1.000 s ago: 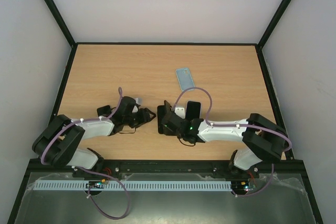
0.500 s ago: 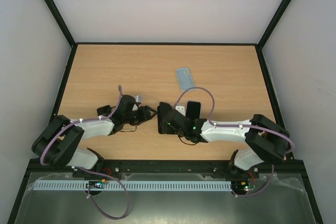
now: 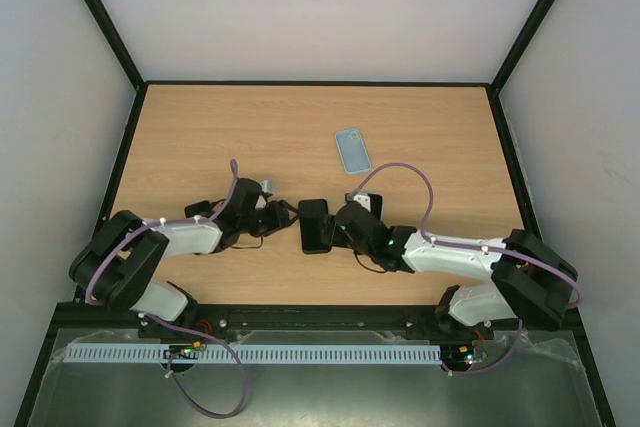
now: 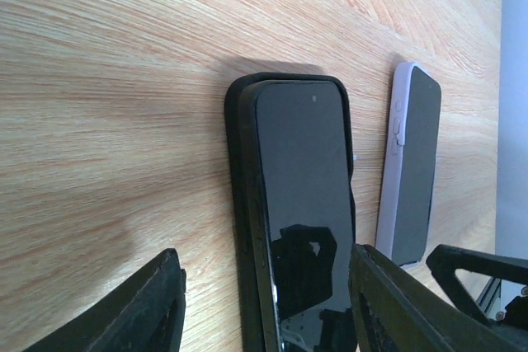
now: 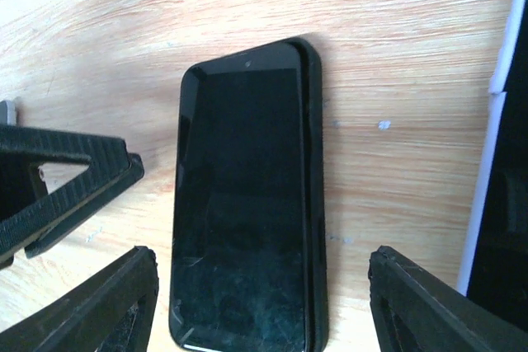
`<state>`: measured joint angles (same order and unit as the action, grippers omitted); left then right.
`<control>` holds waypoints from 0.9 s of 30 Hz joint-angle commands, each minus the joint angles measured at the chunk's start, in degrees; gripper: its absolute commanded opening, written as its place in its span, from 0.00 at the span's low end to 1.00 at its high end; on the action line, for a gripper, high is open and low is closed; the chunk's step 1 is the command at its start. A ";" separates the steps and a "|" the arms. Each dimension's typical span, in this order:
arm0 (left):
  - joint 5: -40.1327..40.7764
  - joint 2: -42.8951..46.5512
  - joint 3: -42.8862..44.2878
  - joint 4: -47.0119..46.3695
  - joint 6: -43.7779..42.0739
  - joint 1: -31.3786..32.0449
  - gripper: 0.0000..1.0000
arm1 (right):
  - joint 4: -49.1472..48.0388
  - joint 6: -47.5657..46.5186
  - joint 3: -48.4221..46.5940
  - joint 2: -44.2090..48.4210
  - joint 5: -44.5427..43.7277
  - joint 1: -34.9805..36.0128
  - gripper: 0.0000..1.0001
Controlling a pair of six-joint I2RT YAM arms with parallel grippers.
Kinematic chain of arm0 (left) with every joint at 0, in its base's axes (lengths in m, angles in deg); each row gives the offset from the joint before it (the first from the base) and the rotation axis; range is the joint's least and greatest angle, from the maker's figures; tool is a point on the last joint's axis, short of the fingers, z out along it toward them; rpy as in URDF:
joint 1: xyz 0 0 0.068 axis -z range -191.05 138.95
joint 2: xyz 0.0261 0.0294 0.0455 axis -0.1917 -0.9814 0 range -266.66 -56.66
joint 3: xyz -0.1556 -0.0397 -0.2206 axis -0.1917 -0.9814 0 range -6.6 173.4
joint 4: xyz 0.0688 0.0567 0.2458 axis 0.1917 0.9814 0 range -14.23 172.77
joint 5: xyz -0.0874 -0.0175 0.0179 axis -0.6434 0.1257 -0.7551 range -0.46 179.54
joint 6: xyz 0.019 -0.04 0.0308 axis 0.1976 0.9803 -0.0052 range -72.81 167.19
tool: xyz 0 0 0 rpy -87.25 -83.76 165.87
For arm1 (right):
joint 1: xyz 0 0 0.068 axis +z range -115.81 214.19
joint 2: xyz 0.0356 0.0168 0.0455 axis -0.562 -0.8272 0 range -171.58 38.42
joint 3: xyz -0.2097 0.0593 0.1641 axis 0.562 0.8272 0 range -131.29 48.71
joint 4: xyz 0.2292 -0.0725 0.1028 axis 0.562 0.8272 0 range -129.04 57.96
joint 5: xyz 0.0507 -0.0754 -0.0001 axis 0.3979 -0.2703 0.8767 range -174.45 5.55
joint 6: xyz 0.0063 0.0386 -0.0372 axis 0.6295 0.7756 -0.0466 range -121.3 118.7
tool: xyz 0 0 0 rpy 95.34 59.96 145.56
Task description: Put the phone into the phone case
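A black phone (image 4: 301, 204) lies face up inside a black phone case (image 4: 235, 162), its long left edge riding a little above the case rim. From above, the pair (image 3: 315, 224) sits between the two wrists. My left gripper (image 4: 272, 311) is open, a finger on each side of the phone's near end. My right gripper (image 5: 264, 307) is open wider at the same end, its fingers well apart from the phone (image 5: 243, 204) and case (image 5: 313, 162). Neither gripper holds anything.
A second phone in a lilac case (image 4: 408, 175) lies just beside the black one, its edge (image 5: 503, 162) showing in the right wrist view. A light blue case (image 3: 351, 150) lies farther back on the wooden table (image 3: 200, 137). Black rails and white walls border the table.
The right gripper's jaws have widened and the right arm has drawn back to the right, leaving the black phone lying in its case. The left gripper has barely moved.
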<state>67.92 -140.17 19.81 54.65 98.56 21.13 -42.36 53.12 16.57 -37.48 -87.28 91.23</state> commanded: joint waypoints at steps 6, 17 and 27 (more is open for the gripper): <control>-0.54 -4.02 2.19 -2.16 -2.22 -0.15 0.48 | -7.55 0.94 1.85 -4.32 3.71 -3.57 0.62; -0.51 -7.75 4.24 -4.65 -4.04 -0.15 0.34 | -16.84 -2.66 2.61 -11.99 8.31 -7.62 0.45; -1.56 -11.46 6.35 -3.73 -1.90 1.73 0.16 | -27.02 -7.45 2.08 -20.73 21.86 -7.76 0.39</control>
<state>67.15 -150.57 24.01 50.45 96.14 21.74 -63.16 49.40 18.45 -53.52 -74.80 83.58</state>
